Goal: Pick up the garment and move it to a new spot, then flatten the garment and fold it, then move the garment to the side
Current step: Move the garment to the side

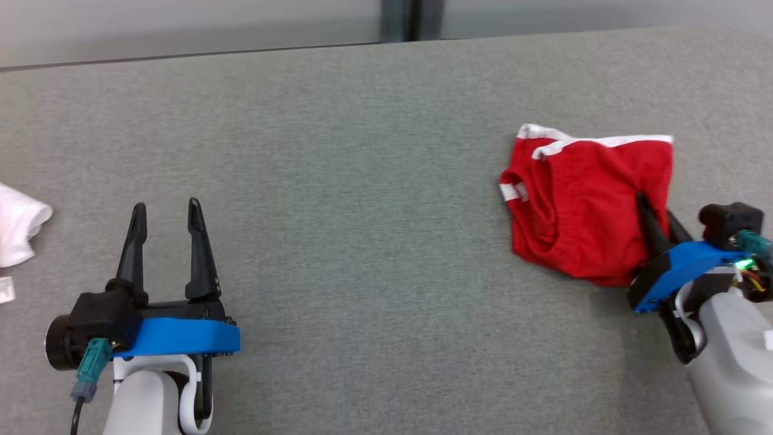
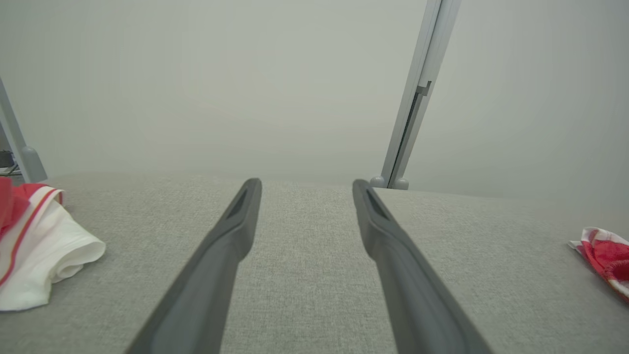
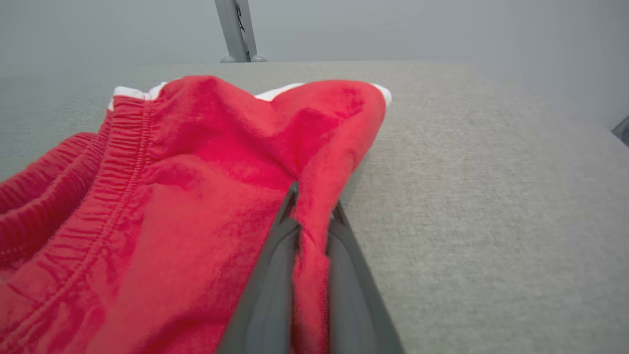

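The garment [image 1: 580,199] is a pair of red shorts with white trim and an elastic waistband, lying bunched on the grey table at the right. My right gripper [image 1: 655,217] reaches onto its right side and is shut on a raised fold of the red cloth. In the right wrist view that fold of the garment [image 3: 196,196] is pinched between the two dark fingers [image 3: 275,265] of the right gripper [image 3: 312,209]. My left gripper [image 1: 166,217] rests open over bare table at the lower left, far from the shorts. In the left wrist view the left gripper [image 2: 304,189] holds nothing, and an edge of the garment [image 2: 607,258] shows at the far right.
A white garment with red trim [image 1: 18,226] lies at the table's left edge, close to the left gripper, and appears again as the white garment [image 2: 44,250] in the left wrist view. The grey table [image 1: 362,181] spreads wide between the two arms. A wall and a metal post [image 2: 417,93] stand behind.
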